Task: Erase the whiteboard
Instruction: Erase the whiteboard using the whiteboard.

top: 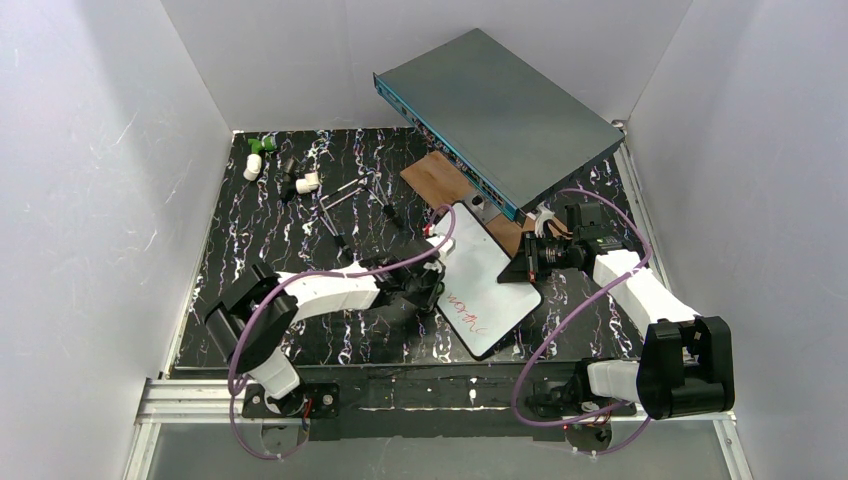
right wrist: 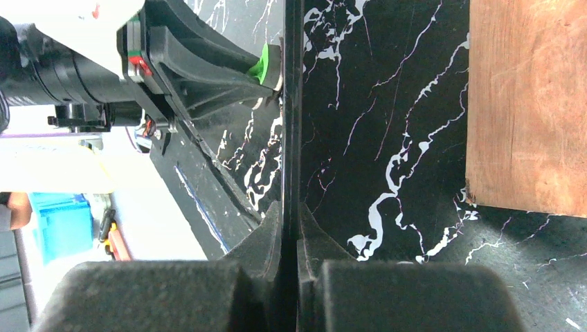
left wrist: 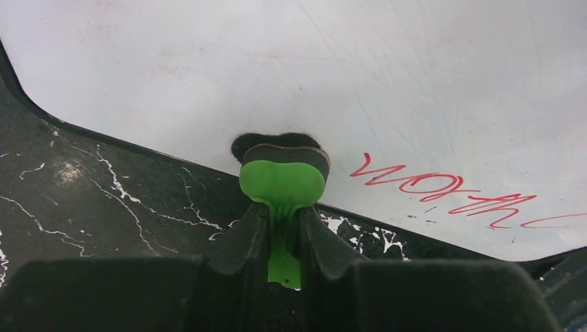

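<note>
Green eraser [left wrist: 282, 181] hides whiteboard [left wrist: 346, 83] rim; red writing [left wrist: 443, 190] cut off.

Bright, even, diffuse light is cast from above. The small flat white black-rimmed whiteboard [top: 487, 280] is nearly washed out in the overhead view, and a soft shadow is thrown under the grey-teal metal box [top: 500, 110] behind it. At the left wrist, the red handwriting [left wrist: 443, 190] on it is rendered sharp and the foreground below it blurred.
</note>
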{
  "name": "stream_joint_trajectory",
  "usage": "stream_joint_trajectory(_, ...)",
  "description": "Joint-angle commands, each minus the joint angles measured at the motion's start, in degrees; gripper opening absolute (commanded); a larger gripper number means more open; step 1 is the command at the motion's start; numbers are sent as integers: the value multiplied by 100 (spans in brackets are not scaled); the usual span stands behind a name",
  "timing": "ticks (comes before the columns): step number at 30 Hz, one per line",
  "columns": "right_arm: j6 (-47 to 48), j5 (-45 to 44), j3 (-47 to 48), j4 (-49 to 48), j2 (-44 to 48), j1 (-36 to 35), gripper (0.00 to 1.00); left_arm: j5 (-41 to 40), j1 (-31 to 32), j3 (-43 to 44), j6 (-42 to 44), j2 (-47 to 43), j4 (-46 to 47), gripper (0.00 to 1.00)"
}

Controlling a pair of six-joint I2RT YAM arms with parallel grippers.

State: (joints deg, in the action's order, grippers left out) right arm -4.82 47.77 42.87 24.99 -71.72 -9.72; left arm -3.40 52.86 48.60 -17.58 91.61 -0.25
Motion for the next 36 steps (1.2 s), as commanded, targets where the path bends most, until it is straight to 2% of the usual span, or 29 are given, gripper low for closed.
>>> stream_joint_trajectory(1, 368, 313, 62, 296, -9, -189, 1, 320, -514, 484, 89, 75, -120, 0)
stream_joint_trajectory(7, 376, 312, 55, 287, 12, -189, 1, 755, -732, 434, 108, 21, -131, 0)
stream_joint_trajectory(14, 376, 364, 65, 296, -41, -189, 1, 644, 169, -266, -179, -53, 323, 0)
stream_joint_trajectory(18, 378, 366, 72, 313, -70, -189, 1, 528, 299, -213, -178, 43, 313, 0)
stream_joint_trajectory(25, 387, 355, 59, 305, -32, -189, 1, 607, -566, 300, 44, -74, -139, 0)
stream_joint_trajectory(28, 393, 347, 55, 296, -9, -189, 1, 741, -644, 359, 71, -113, -253, 0)
stream_joint_trajectory(30, 390, 355, 61, 300, -8, -189, 1, 856, -507, 210, -52, -148, -194, 0)
stream_joint_trajectory(36, 394, 386, 72, 320, -30, -189, 1, 724, 521, -321, -520, -7, 295, 0)
